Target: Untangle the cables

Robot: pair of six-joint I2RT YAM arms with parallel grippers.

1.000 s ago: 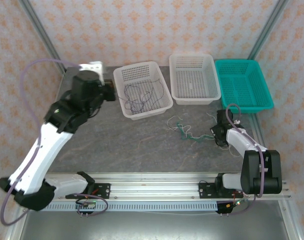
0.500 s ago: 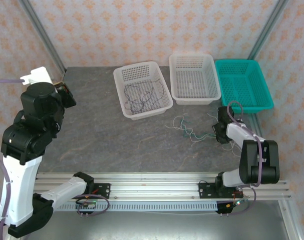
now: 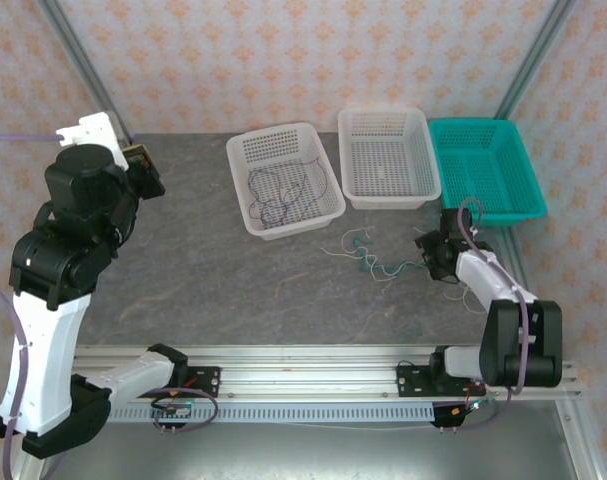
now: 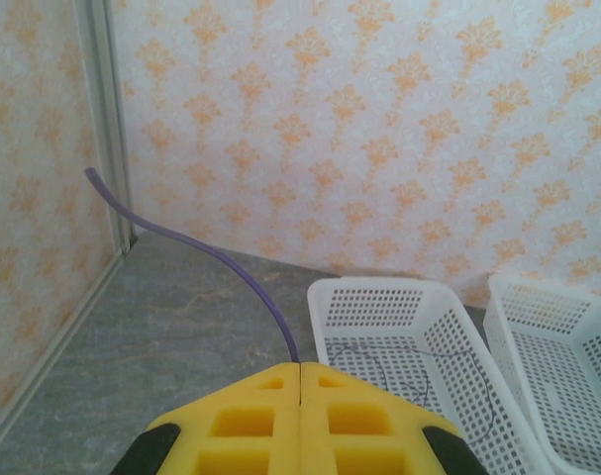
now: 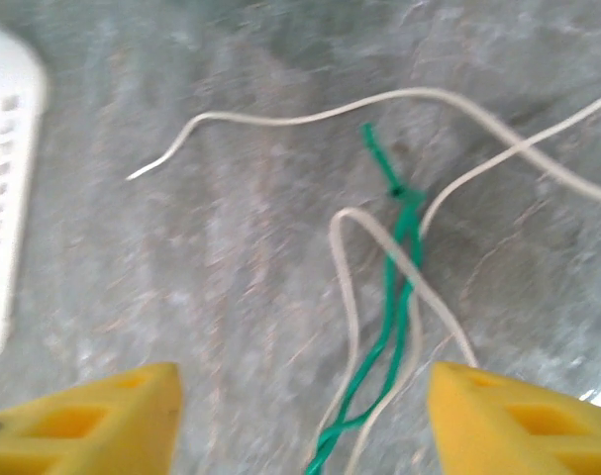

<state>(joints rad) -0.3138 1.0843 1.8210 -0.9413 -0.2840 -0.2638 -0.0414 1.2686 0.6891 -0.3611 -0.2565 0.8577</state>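
Green cable (image 5: pixel 399 267), tip outward, lengthwise inside the spread right claw (image 5: pixel 302 381).

Cables (image 5: pixel 401 198) seemingly plastic-coated; baskets (image 3: pixel 273 131) perforated plastic; tabletop (image 3: pixel 233 280) matt.

Your left arm (image 3: pixel 45 330) and right arm (image 3: pixel 488 280) wore white shells over black joints, each trailing a lilac cable (image 3: pixel 471 207); your pincer fingers (image 4: pixel 241 426) were yellow, moulded with square recesses.
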